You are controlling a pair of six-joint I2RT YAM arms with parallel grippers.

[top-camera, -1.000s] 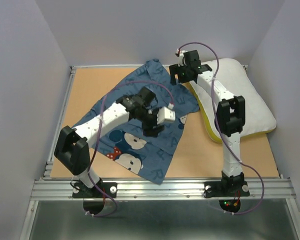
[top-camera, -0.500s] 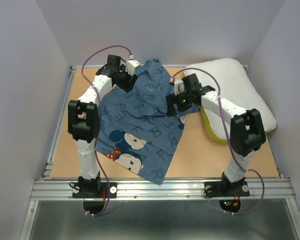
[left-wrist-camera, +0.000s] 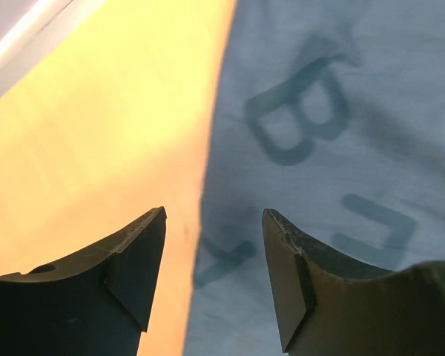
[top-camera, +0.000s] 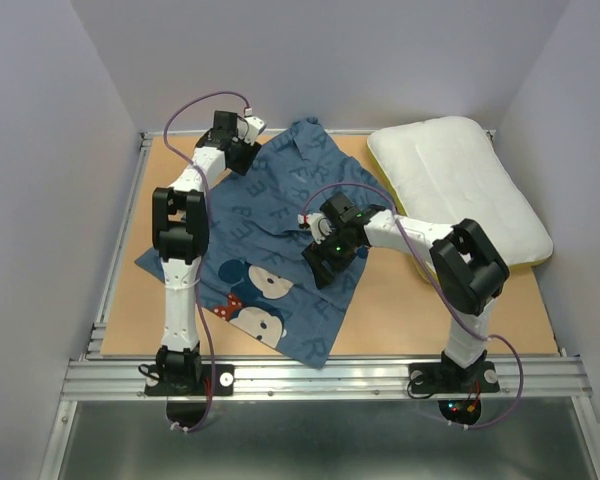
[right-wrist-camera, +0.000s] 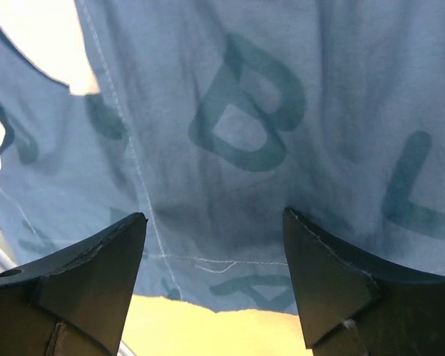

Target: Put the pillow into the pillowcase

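Observation:
The blue pillowcase (top-camera: 280, 230) with dark letters and mouse faces lies flat on the table, left of centre. The white pillow (top-camera: 460, 185) lies at the back right, apart from it. My left gripper (top-camera: 242, 158) is open and low over the pillowcase's far left edge. In the left wrist view the gripper (left-wrist-camera: 215, 215) straddles that edge, with the pillowcase (left-wrist-camera: 319, 111) on the right and bare wood on the left. My right gripper (top-camera: 320, 268) is open over the pillowcase's right edge. In the right wrist view the gripper (right-wrist-camera: 213, 215) is just above the pillowcase (right-wrist-camera: 245, 111) and its hem.
The wooden table (top-camera: 420, 310) has a metal rail (top-camera: 330, 378) along its front and a raised frame on the left (top-camera: 130, 220). Grey walls close in on three sides. The right arm stretches across between the pillow and the pillowcase.
The left arm swung from the pillowcase's middle to its far left edge. The right gripper moved from the back beside the pillow down to the pillowcase's right edge.

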